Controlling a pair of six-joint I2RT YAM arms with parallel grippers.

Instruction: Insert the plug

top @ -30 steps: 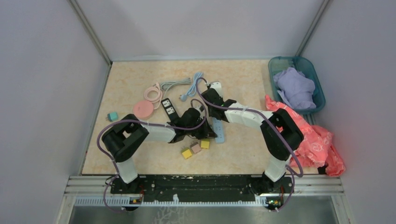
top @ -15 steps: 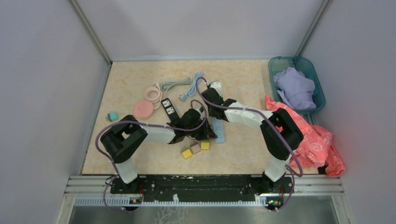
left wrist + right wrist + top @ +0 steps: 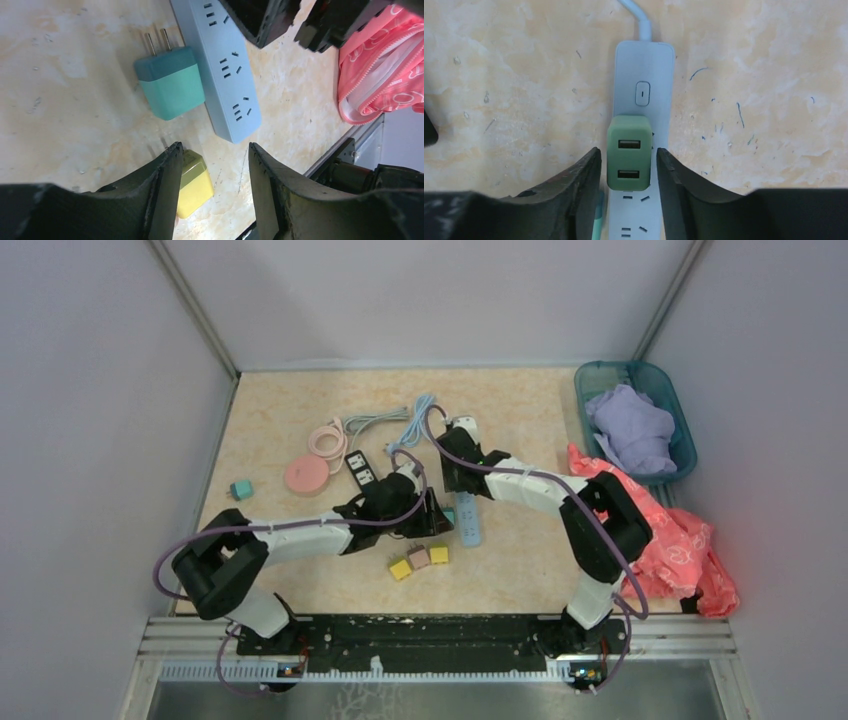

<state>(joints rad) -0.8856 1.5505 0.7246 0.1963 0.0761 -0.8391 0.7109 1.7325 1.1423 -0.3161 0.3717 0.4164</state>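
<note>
Two grippers meet near the middle of the table [image 3: 290, 410].

Right gripper [image 3: 628, 150], wrist view: the jaws are set narrowly apart and bracket a green plug [image 3: 630, 160] that has two USB ports. A thin gap shows between the plug and the 9 o'clock finger [image 3: 579, 190]. Contact on the 3 o'clock side cannot be told. The green plug is seated on the pale power strip [image 3: 644, 65], just at 6 o'clock of the strip's switch [image 3: 642, 94]. The strip's cord [image 3: 636, 15] leaves at 12 o'clock.

Left gripper [image 3: 214, 146], wrist view: the jaws are spread wide over bare tabletop. A teal plug [image 3: 170, 82] lies on its side at 11 o'clock of the fingertips, with its two prongs pointing to 12 o'clock. Its body is right against the long edge of the power strip. A yellow cube adapter [image 3: 194, 180] shows just beside the 9 o'clock finger [image 3: 160, 190]. A pink bag [image 3: 380, 65] lies at 2 o'clock.

Top view: a black power strip [image 3: 360, 468] and a pink round reel [image 3: 305, 477] lie at 10 o'clock of the left gripper. A teal basket [image 3: 640, 372] holding a lilac cloth [image 3: 630, 430] stands at the table's 2 o'clock corner.
</note>
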